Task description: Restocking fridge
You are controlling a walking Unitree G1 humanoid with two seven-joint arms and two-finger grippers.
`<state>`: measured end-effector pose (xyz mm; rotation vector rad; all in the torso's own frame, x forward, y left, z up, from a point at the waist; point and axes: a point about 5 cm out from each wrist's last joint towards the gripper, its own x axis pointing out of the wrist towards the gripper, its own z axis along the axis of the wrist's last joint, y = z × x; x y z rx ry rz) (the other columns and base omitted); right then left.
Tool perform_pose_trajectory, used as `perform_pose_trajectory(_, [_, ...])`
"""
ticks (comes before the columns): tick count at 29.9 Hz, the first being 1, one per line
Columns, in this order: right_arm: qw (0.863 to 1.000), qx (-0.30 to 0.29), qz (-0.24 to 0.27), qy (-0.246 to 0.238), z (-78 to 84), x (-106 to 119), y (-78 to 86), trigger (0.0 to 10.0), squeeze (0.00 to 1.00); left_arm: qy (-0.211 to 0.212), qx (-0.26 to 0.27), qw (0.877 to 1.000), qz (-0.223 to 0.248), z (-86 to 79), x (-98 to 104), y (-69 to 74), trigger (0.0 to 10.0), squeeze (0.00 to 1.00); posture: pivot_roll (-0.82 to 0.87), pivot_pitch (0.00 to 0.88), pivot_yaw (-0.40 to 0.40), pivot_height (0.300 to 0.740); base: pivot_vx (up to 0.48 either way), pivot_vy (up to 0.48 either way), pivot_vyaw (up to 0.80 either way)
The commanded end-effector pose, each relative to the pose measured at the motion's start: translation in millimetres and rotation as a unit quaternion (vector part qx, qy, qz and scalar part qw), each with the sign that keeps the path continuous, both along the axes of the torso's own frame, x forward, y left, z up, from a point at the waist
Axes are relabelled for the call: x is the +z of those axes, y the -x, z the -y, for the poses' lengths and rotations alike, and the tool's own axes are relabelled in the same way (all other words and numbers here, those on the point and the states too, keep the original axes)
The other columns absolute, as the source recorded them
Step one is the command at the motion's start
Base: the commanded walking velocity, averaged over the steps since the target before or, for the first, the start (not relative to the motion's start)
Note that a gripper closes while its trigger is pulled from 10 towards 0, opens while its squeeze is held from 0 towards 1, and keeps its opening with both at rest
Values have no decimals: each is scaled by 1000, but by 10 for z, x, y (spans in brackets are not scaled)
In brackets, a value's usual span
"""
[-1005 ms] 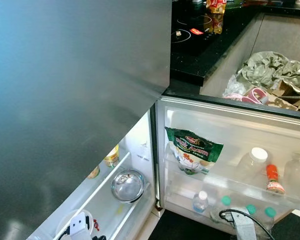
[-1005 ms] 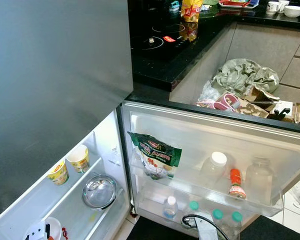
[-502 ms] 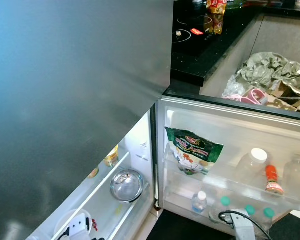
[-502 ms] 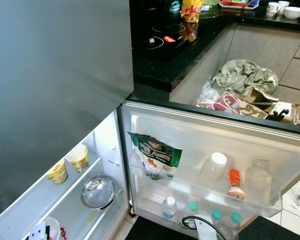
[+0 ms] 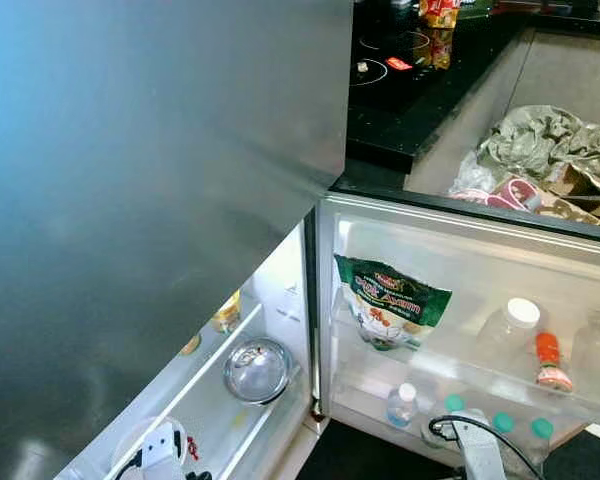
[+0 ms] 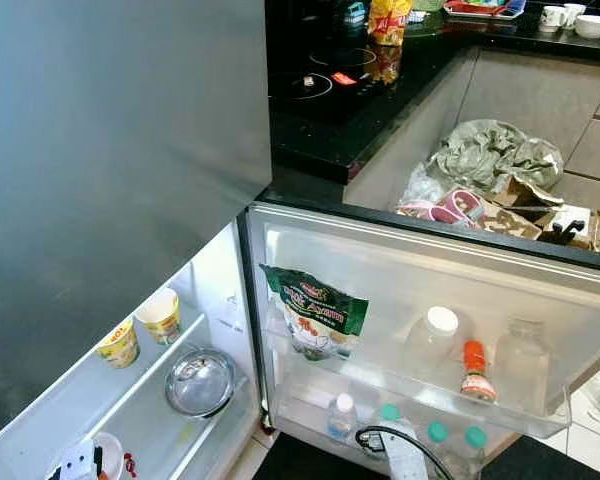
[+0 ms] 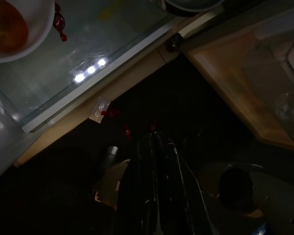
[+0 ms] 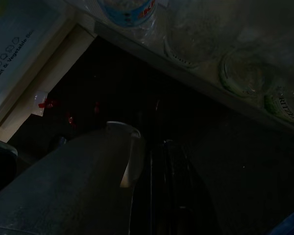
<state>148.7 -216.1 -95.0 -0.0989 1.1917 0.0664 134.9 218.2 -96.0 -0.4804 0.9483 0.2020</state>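
**Open fridge — contents, left to right**

Fridge body point(image 6: 110, 150): grey upper door closed, lower compartment open. Higher shelf holds two paper cups point(image 6: 140, 330) side by side; glass shelf below holds a steel bowl point(image 6: 200, 381) near the hinge, and a white bowl point(image 7: 12, 24) with something orange in it at the front corner, beside a small red wrapper point(image 7: 59, 22).

Fridge door point(image 6: 430, 260), swung open. Upper rack: green snack bag point(image 6: 315, 310) leaning, white-capped jar point(image 6: 432, 338), red-capped bottle point(image 6: 475, 370), clear jar point(image 6: 525, 355). Lower rack: small water bottle point(image 6: 341, 414), then three green-capped bottles point(image 6: 435, 435).

Behind: black counter point(image 6: 350, 100) with a yellow packet point(image 6: 385, 20); crumpled bags point(image 6: 490, 150) on the floor.

Left gripper point(image 7: 154, 147) — low over dark floor, fingers together, empty. Right gripper point(image 8: 169, 161) — below the door rack; too dark, cannot tell the finger position.
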Motion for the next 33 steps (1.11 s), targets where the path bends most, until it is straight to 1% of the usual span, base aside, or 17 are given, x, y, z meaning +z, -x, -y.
perform_pose_trajectory(1, [1000,-2,-4,-1,1,-9,26,10000,0,4,9,1000,-24,23,-53,135,10000,0,-11,0,8,740,0,0,0])
perform_pose_trajectory(4, [1000,-4,-7,-1,3,-16,44,10000,0,6,12,1000,-27,30,-61,154,10000,0,-10,0,12,740,0,0,0])
perform_pose_trajectory(9, [1000,-3,-8,-1,-7,-21,52,10000,0,5,13,1000,-25,29,-56,140,10000,0,-10,0,18,740,0,0,0])
perform_pose_trajectory(11, [1000,-1,-8,-2,-19,-23,50,10000,0,5,14,1000,-21,38,-44,90,10000,0,-13,0,23,740,0,0,0])
perform_pose_trajectory(18, [1000,-2,-9,-1,-26,-29,64,10000,0,10,16,1000,-15,49,-27,29,10000,0,-14,0,24,740,0,0,0])
perform_pose_trajectory(33, [1000,4,-23,15,36,-59,185,10000,0,3,7,1000,-26,56,-38,47,10000,0,-12,0,19,740,0,0,0])
